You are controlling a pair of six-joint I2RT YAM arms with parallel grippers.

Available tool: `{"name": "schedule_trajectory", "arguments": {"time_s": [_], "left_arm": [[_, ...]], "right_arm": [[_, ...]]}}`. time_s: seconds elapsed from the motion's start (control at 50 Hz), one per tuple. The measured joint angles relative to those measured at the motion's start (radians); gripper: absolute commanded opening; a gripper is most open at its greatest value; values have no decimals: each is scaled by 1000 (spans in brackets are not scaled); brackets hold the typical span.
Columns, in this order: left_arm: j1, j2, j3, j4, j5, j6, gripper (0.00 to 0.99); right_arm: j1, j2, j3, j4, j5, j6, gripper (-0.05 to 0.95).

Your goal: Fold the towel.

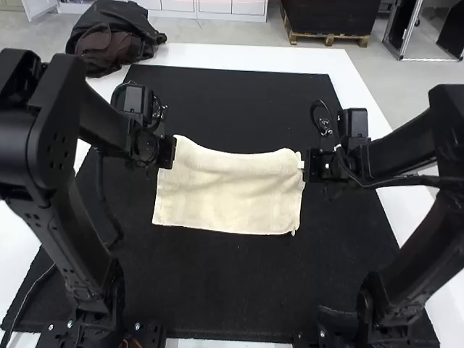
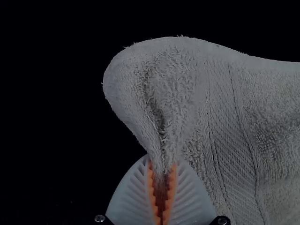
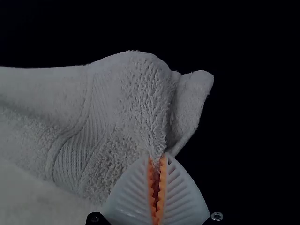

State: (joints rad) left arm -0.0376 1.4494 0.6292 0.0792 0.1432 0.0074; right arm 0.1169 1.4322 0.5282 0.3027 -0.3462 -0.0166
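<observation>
Black matting (image 1: 210, 290) on the white table (image 1: 196, 55) lay beneath your left gripper (image 1: 170, 154) and right gripper (image 1: 304, 165); both pinched the cream towel (image 1: 228, 192), which spanned between them.

Towel (image 1: 228, 196) on mat (image 1: 232, 290) (itself on table (image 1: 355, 90)), left tool (image 1: 172, 154) at left, right tool (image 1: 301, 165) at right

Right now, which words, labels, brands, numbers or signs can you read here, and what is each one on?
None that I can read.
The cream towel has woven bands, not lettering, and I make out no print on the black mat.
</observation>
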Motion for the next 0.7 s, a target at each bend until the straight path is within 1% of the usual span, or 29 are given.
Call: {"name": "schedule_trajectory", "arguments": {"time_s": [0.12, 0.3, 0.7], "left_arm": [[0, -24, -8, -20, 0, 0, 23], [0, -69, -26, -72, 0, 1, 23], [0, -196, -93, -156, -1, 22, 23]], "right_arm": [[-2, -20, -9, -32, -14, 2, -25], [-3, -58, -17, -90, -32, 3, -25], [-2, -112, -17, -222, -69, 1, -25]]}}
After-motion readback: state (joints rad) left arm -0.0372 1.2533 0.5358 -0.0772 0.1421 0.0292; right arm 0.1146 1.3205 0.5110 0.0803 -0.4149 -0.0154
